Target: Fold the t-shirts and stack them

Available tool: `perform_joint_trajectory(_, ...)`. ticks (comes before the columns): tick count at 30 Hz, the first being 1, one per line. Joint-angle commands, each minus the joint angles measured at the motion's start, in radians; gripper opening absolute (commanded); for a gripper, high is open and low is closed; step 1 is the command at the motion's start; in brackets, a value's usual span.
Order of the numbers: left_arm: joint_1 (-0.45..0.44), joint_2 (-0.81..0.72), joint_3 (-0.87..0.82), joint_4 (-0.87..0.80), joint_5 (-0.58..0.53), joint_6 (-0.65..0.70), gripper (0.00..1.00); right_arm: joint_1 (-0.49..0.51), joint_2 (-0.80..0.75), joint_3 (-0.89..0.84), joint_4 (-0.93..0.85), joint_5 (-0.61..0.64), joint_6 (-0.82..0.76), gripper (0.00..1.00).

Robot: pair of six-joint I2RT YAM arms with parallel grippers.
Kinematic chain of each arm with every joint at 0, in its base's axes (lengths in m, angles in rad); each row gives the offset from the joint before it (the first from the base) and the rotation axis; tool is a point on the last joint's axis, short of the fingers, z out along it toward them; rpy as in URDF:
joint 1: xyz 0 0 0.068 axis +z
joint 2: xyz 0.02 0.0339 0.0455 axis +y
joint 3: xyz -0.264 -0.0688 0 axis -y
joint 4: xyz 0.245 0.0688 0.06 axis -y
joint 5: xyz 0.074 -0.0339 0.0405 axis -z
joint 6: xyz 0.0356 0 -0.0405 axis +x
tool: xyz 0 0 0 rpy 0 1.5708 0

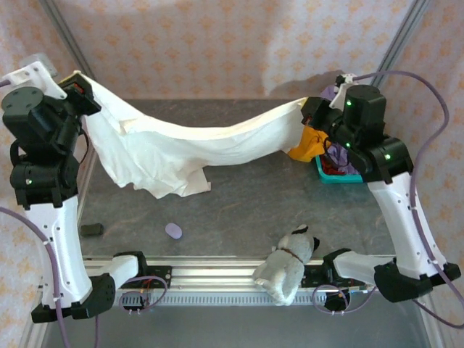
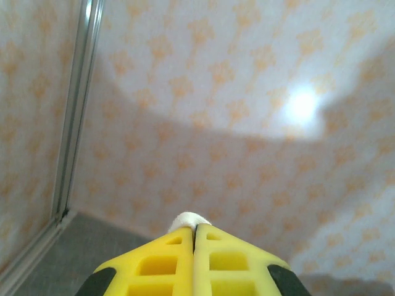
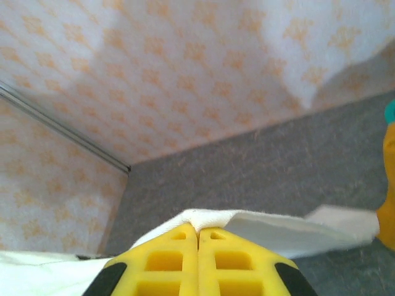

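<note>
Over table (image 1: 254, 210), left hand (image 2: 195, 229), right hand (image 3: 197, 229) clamping cream t-shirt (image 1: 188, 148)

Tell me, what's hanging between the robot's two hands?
The cream-white t-shirt, stretched and sagging from the left gripper to the right gripper, in the top view.

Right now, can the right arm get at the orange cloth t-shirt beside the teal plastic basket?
Probably not yet. The orange cloth t-shirt lies close beside the right hand, but that hand is shut on the cream-white cloth t-shirt, stretched to the left hand. It would have to let go first.
</note>
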Motion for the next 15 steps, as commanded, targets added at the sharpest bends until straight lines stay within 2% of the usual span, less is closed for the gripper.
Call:
perform_joint_trajectory(1,0.005,-0.029,0.045,0.119,-0.040,0.032,0.00,0.009,-0.068,0.040,0.138,0.094,-0.059,0.00)
perform_joint_trajectory(6,0.003,-0.054,0.079,0.170,-0.032,0.071,0.00,0.016,-0.106,0.073,0.239,0.121,-0.114,0.00)
perform_joint_trajectory(9,0.004,-0.100,0.038,0.296,-0.005,0.082,0.00,0.019,-0.118,0.071,0.311,0.120,-0.099,0.00)
perform_joint_trajectory(12,0.004,-0.131,0.019,0.390,-0.065,0.098,0.00,0.038,-0.104,0.098,0.353,0.114,-0.091,0.00)
perform_joint_trajectory(15,0.003,-0.097,0.119,0.345,-0.108,0.152,0.00,0.051,-0.081,0.165,0.348,0.134,-0.121,0.00)
